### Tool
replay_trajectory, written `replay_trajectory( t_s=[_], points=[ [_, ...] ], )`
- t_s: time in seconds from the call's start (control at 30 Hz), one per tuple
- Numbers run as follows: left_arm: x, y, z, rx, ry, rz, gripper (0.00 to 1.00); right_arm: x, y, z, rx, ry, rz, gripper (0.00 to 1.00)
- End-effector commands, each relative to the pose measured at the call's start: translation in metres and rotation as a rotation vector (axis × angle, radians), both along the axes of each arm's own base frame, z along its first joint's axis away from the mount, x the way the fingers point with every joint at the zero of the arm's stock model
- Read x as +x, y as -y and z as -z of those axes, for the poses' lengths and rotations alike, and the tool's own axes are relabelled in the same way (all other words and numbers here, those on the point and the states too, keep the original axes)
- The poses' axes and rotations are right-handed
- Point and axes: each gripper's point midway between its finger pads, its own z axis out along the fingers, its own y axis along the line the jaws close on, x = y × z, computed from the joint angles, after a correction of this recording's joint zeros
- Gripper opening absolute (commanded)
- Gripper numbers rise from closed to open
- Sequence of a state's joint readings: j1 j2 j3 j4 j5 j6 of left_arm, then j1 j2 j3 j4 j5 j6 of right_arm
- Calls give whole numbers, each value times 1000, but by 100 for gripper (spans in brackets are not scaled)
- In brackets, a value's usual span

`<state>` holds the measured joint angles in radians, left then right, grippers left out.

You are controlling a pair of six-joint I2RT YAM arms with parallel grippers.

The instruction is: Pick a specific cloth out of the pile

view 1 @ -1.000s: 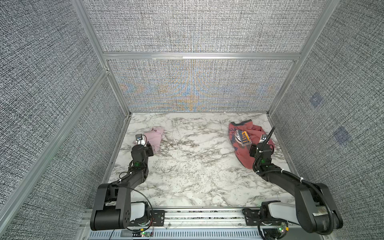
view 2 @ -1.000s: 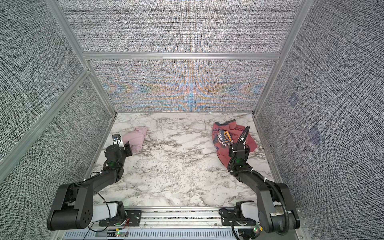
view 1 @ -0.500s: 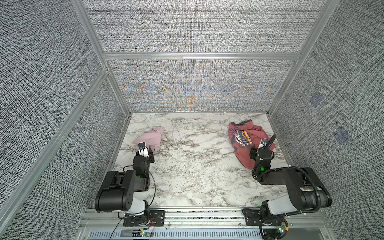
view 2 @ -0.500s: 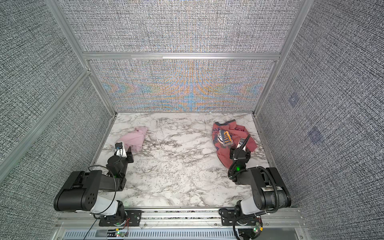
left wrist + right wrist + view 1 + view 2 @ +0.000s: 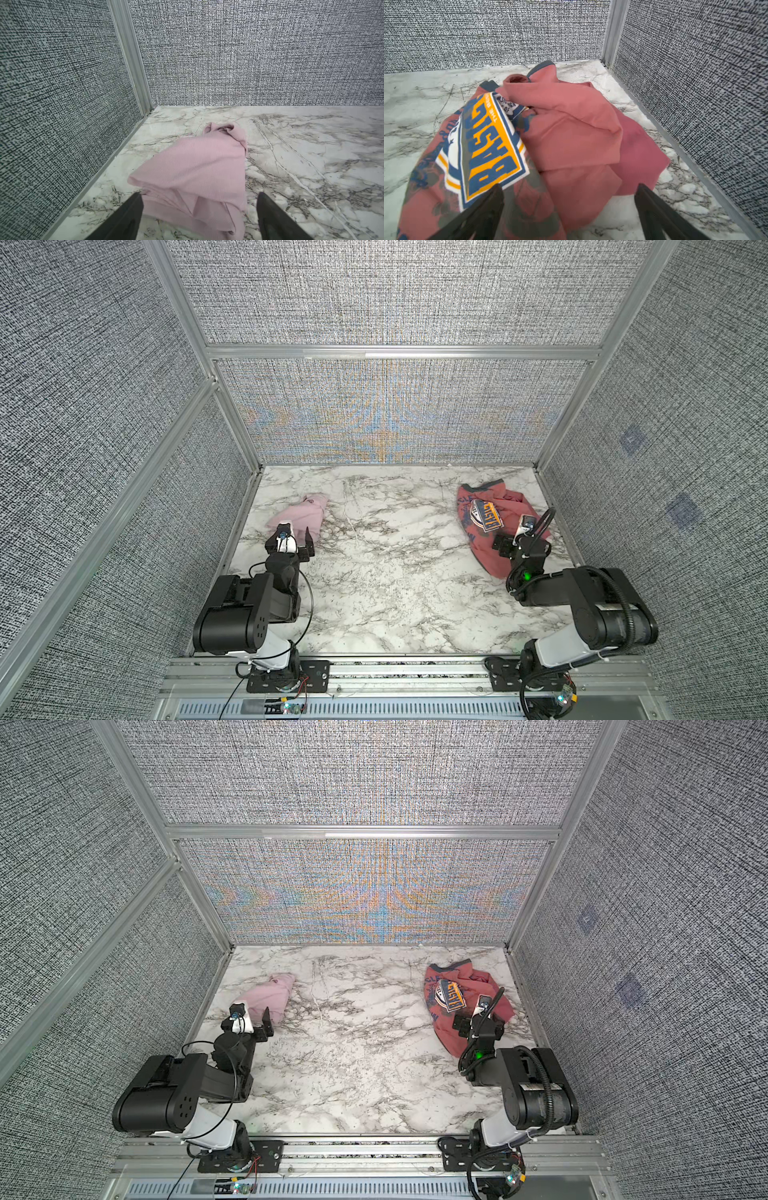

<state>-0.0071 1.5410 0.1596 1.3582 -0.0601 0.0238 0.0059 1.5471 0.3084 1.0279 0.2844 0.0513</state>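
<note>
The pale pink cloth [image 5: 301,515] [image 5: 269,994] lies crumpled alone near the left wall. My left gripper [image 5: 291,541] [image 5: 249,1021] is open just in front of it. In the left wrist view the two dark fingers straddle the cloth's [image 5: 197,166] near end without closing, left gripper [image 5: 200,194]. The pile [image 5: 490,526] [image 5: 457,1004] sits at the back right. It is a salmon-red T-shirt [image 5: 566,124] with a blue-orange-white graphic, over a ribbed rose layer. My right gripper [image 5: 521,545] [image 5: 478,1025] [image 5: 569,187] hangs open over its near edge.
Grey textured walls with aluminium rails close in the marble table [image 5: 395,572] on three sides. The left wall rail [image 5: 108,162] runs close beside the pink cloth. The right wall rail [image 5: 675,145] runs close beside the red shirt. Both arm bases stand at the front edge.
Both arms have folded back toward the front edge. Both grippers have opened wider. Neither garment has moved.
</note>
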Motion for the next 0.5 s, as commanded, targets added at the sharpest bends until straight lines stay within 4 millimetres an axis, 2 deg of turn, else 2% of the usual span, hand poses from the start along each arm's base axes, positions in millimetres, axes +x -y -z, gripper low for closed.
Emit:
replay_trajectory(
  t_s=[0.0,0.47],
  points=[
    [1,2,-5,2,20,13,99,2,-1,-6,8,29,-5,99],
    [1,2,-6,3,23,13,99,2,-1,-6,6,29,-6,99]
  ],
)
